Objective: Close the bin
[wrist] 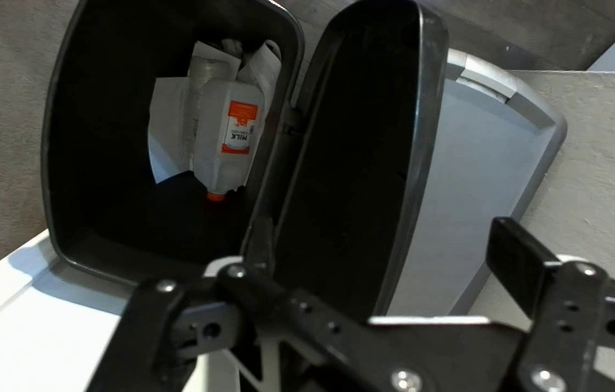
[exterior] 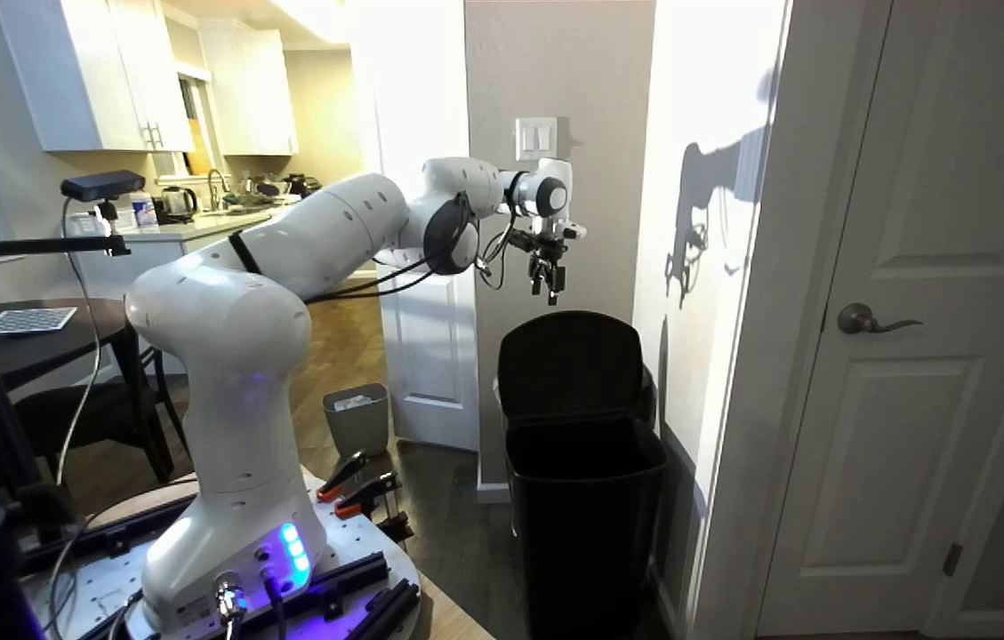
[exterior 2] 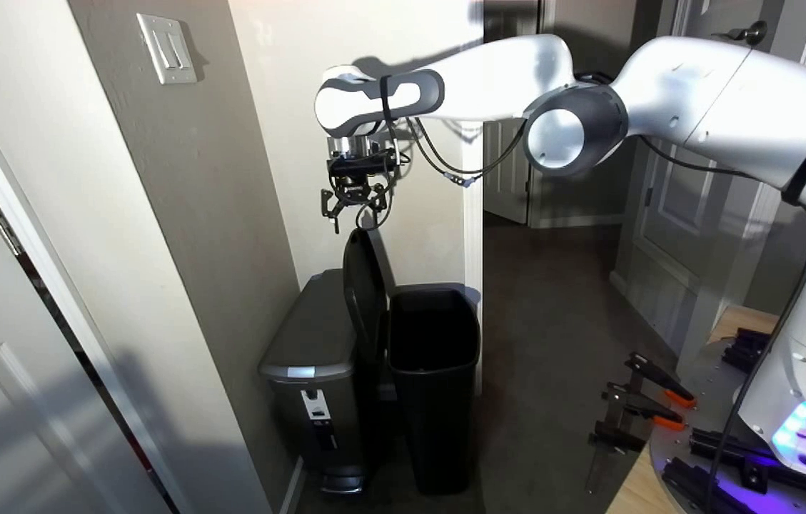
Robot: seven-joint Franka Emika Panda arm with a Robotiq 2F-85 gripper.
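With the pincer [exterior 2: 356, 220] spread above the raised lid [exterior 2: 365, 296], the bin [exterior 2: 438, 428] at lower centre of an exterior view is best closed by a gentle push near the top of the lid's left-hand face, swinging it rightward and down.

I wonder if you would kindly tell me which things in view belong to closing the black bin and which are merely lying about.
Part of the job:
black bin, standing open
raised lid
gripper, jaws apart, holding nothing

Merely around:
dark gray bin, closed
milk jug, inside the black bin
small wastebasket
orange-tipped clamps
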